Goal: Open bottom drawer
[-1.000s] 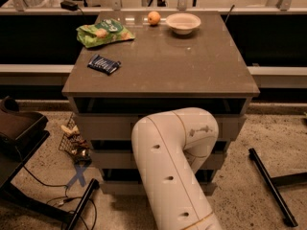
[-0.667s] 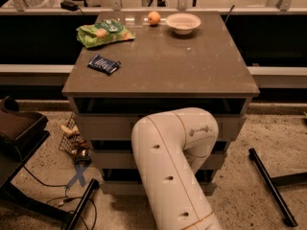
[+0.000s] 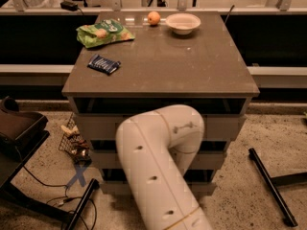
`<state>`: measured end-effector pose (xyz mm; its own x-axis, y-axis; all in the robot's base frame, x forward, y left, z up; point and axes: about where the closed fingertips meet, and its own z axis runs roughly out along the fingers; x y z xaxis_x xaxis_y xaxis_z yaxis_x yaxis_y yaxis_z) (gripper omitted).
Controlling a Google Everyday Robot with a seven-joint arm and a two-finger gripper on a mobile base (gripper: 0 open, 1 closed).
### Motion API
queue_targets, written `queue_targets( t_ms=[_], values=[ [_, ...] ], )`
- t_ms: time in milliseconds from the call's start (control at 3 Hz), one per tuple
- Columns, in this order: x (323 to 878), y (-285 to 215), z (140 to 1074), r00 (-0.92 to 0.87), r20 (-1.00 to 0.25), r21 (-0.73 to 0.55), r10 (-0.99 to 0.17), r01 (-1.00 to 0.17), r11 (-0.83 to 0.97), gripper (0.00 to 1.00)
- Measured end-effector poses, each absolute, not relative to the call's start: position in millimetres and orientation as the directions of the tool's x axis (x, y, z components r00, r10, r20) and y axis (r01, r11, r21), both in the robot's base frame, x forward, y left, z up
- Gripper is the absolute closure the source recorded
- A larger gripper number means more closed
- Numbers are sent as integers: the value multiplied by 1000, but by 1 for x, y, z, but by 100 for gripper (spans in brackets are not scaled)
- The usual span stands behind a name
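The cabinet (image 3: 158,61) has three pale drawer fronts under its brown top. The bottom drawer (image 3: 109,187) is the lowest front, near the floor; only its left end and right end (image 3: 207,189) show. It looks level with the fronts above it. Its handle is hidden. My white arm (image 3: 158,166) bends in front of the drawers and covers their middle. My gripper is hidden behind the arm's elbow, down in front of the drawer fronts.
On the cabinet top lie a green bag (image 3: 103,31), a blue packet (image 3: 103,64), an orange (image 3: 153,17) and a white bowl (image 3: 183,22). A wire basket (image 3: 74,140) and a dark seat (image 3: 19,128) stand at the left. A black bar (image 3: 268,183) lies on the floor at the right.
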<state>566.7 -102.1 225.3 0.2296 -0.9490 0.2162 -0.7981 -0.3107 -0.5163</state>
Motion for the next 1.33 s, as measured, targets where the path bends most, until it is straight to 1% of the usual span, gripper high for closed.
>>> queue_targets(
  t_ms=[333, 667, 1000, 1333],
  values=[
    [538, -120, 208, 202, 278, -348, -939, -890, -294, 69],
    [521, -131, 192, 182, 301, -245, -936, -934, -260, 91],
    [514, -133, 187, 177, 300, -217, -937, -944, -248, 96],
    [514, -133, 189, 183, 294, -225, -938, -941, -254, 72]
  ],
)
